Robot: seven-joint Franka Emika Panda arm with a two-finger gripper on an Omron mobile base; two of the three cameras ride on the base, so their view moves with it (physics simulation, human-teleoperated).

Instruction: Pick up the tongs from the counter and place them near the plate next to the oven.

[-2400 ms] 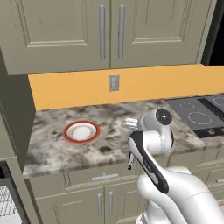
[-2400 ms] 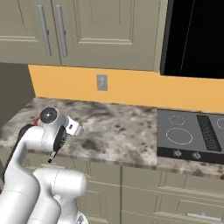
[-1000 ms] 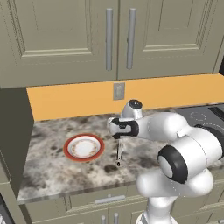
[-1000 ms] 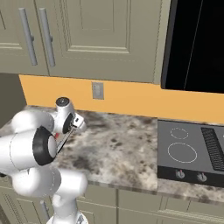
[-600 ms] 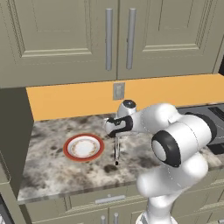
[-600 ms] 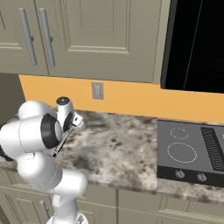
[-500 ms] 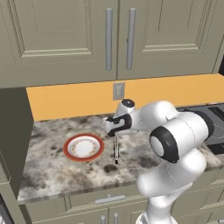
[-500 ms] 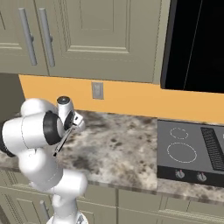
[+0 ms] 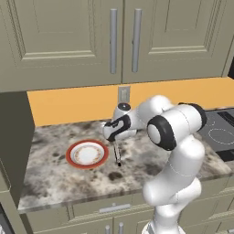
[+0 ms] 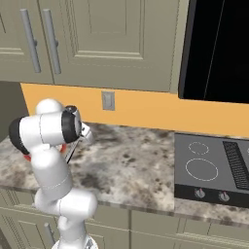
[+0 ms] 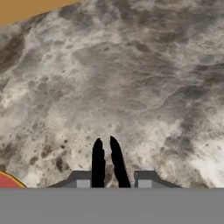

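Counter (image 9: 64,183): speckled granite slab, cooktop (image 10: 209,170) at its right end.
Plate (image 9: 87,154): near the counter's left end.
Gripper (image 9: 114,141): pinching the tongs.
Tongs (image 9: 117,154): hanging upright, just right of the plate, tip at the counter.

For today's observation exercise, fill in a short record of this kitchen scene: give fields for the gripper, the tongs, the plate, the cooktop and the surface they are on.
gripper: the gripper is shut on the tongs, beside the plate
tongs: the tongs hang nearly upright from the gripper, lower tip close to the counter; contact cannot be told
plate: the plate has a red-orange rim and lies flat to the left of the tongs
cooktop: the cooktop is black glass, at the counter's right end
surface: the counter is speckled stone
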